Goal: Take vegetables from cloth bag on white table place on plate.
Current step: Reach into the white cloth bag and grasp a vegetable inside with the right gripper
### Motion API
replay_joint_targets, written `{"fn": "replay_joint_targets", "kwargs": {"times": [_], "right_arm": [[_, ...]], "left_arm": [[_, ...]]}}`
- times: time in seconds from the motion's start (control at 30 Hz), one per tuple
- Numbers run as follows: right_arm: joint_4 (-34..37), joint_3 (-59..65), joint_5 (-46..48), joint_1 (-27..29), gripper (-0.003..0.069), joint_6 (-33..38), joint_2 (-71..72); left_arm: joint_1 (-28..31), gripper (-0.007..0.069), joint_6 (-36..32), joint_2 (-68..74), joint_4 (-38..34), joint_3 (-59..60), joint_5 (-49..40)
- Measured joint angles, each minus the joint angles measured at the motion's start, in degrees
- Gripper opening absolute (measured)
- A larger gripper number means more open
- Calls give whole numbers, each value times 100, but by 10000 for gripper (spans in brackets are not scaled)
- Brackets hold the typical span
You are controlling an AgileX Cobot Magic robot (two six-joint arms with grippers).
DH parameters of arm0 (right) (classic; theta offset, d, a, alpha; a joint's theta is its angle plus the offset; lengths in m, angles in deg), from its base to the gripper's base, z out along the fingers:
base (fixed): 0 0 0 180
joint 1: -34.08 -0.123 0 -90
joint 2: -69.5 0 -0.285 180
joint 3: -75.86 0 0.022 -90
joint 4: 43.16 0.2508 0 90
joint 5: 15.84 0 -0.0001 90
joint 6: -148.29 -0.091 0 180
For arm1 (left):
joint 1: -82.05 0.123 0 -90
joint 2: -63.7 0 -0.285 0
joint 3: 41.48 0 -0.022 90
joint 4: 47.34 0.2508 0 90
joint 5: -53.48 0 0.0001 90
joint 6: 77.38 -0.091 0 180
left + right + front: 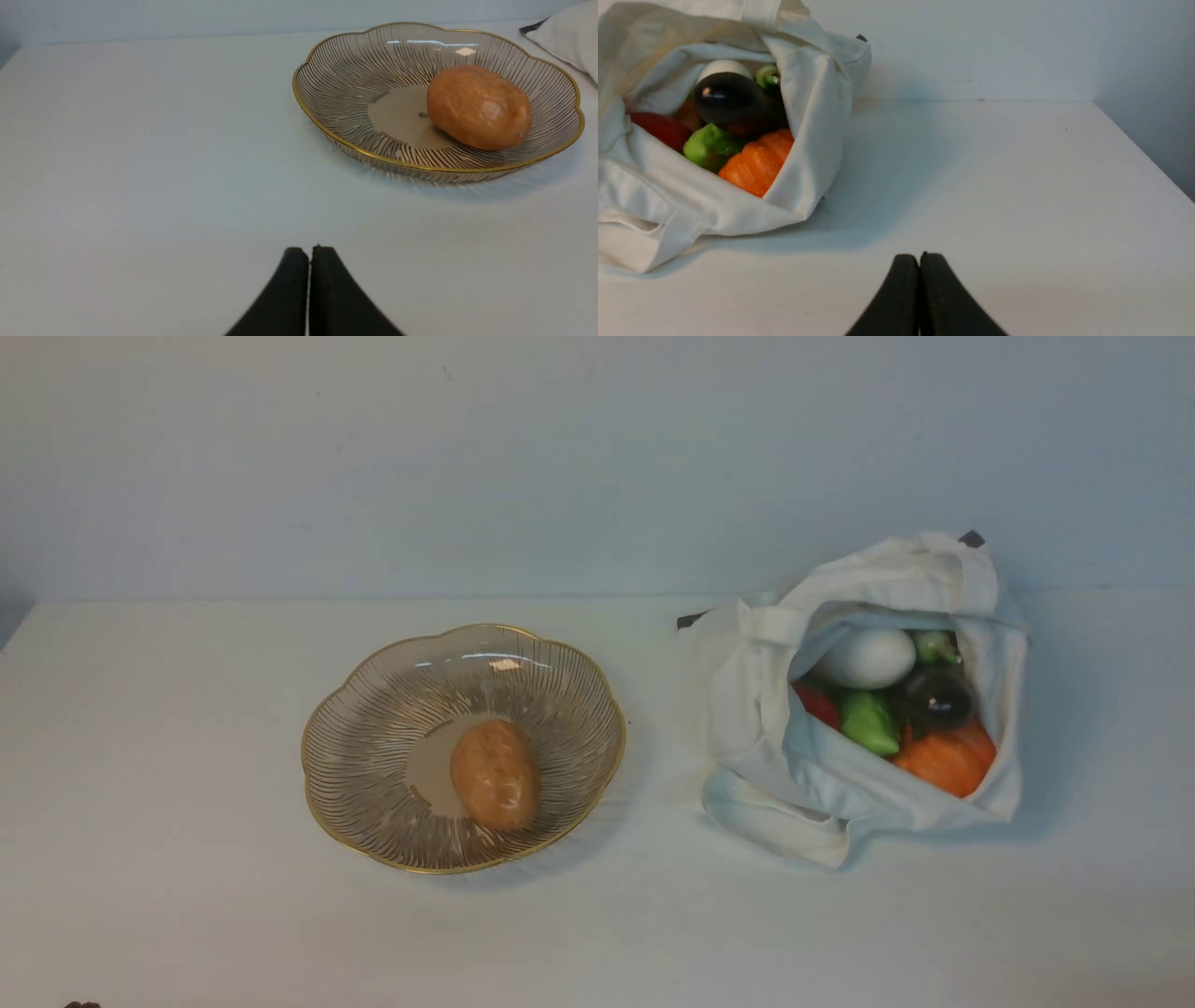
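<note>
Large matte white counter. At right, soft white cloth tote bag, slumped, mouth open. At left, apart from it, shallow clear glass plate with scalloped gold rim, holding glossy tan potato. Inside bag: orange pumpkin, white egg-shaped piece, dark purple eggplant, green pepper, red piece mostly hidden. Gripping nothing: left jaws pressed together over bare counter near plate, right jaws pressed together near bag.
</note>
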Motion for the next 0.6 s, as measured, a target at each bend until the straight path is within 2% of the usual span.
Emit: {"fn": "replay_joint_targets", "kwargs": {"times": [0.17,0.27,0.3,0.33,0.43,0.6], "right_arm": [[49,0,-21,0,-15,-15,0],[553,20,-210,0,-15,-198,0],[1201,25,-479,0,-15,-463,0],[1284,25,-561,0,-15,-498,0],[2805,25,-1351,0,-15,-1043,0],[4131,25,-1851,0,-15,-1188,0]], "left_arm": [[0,-8,0,0,0,0,0],[0,-8,0,0,0,0,0],[0,-8,0,0,0,0,0],[0,-8,0,0,0,0,0],[0,-8,0,0,0,0,0],[0,-8,0,0,0,0,0]]}}
